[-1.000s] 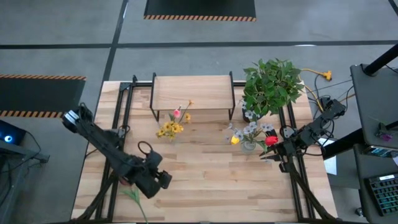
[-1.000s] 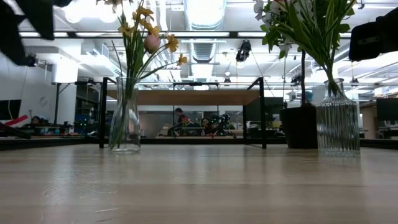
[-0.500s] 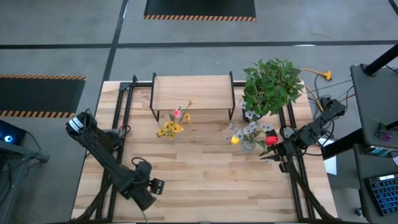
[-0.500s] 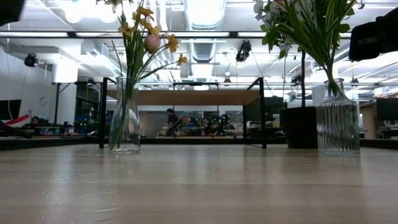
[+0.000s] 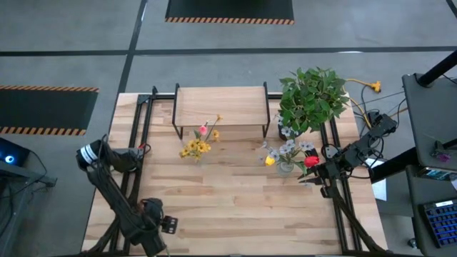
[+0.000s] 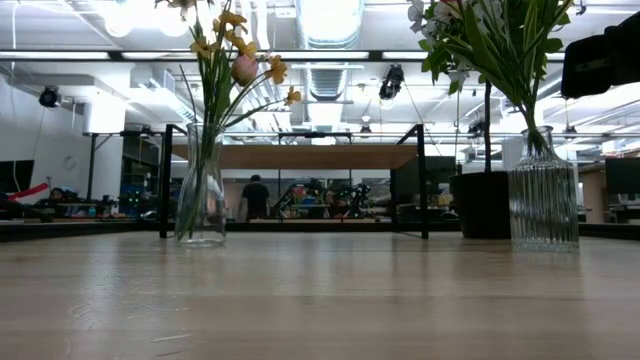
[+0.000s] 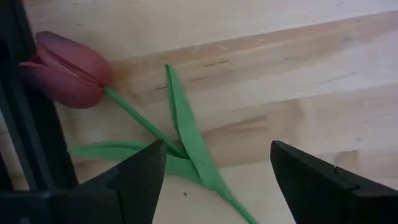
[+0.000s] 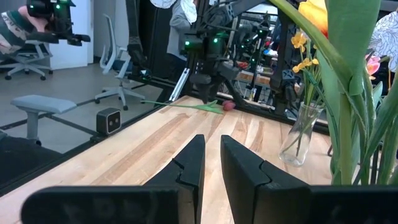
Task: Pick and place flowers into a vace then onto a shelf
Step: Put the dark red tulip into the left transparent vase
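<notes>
A dark maroon tulip [image 7: 65, 78] lies flat at the table's [image 5: 235, 193] near left corner, under the left gripper [image 7: 214, 180], whose fingers are spread apart just above its stem, seemingly lined up to grasp it; the right gripper [image 8: 210, 163], nearly closed and empty, waits beside the ribbed vase [image 6: 543, 190].

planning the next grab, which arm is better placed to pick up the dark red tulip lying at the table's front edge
Left. The left gripper hangs open right over the tulip and its stem. The right gripper sits across the table beside the ribbed vase, fingers nearly together.
</notes>
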Available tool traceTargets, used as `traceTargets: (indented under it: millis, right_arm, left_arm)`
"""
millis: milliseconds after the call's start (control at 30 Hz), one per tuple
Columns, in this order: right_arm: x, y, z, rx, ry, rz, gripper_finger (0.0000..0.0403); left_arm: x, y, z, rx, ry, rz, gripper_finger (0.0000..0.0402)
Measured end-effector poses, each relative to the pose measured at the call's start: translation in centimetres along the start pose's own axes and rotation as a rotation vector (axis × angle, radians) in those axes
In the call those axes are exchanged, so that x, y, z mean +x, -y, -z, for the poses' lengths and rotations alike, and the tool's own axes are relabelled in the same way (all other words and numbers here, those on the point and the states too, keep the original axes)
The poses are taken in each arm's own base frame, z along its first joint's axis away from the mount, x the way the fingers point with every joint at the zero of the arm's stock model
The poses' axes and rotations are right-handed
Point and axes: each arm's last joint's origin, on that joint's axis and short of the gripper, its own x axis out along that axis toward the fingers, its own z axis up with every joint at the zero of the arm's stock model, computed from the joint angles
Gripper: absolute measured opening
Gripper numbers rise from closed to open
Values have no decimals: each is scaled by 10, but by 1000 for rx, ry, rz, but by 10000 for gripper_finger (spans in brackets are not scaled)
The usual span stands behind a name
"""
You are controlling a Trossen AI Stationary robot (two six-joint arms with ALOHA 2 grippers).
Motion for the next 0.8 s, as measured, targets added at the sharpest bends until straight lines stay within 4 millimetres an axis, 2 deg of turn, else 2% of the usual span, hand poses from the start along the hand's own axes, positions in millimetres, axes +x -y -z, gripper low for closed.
traceTargets:
  millis: [267, 667, 800]
  right_arm:
    - [0, 0, 0, 3, 0, 0, 43]
    - [0, 0, 0, 3, 0, 0, 43]
    - [0, 0, 0, 3, 0, 0, 43]
  left_arm:
    - [12, -1, 11, 17, -25, -43, 270]
    - [14, 0, 17, 2, -93, -48, 270]
    - [20, 0, 21, 8, -80, -59, 270]
